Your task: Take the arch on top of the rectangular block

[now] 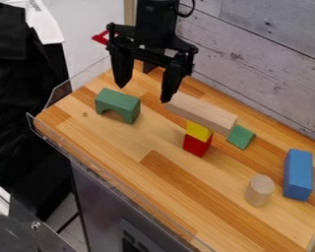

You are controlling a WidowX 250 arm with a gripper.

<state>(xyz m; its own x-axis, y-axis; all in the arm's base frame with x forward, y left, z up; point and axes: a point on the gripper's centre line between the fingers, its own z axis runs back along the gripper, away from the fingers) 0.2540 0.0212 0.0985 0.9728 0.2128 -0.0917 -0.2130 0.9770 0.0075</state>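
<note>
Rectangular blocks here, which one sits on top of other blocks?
The plain wooden rectangular block: it lies on the yellow block, stacked over the red block, while the blue rectangular block rests directly on the tabletop.

A lab: robot arm (pixel 156 24) over worktop (pixel 120 142)

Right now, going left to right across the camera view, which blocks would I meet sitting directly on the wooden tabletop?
Green arch, red block, green triangle, pale wooden cylinder, blue block.
</note>
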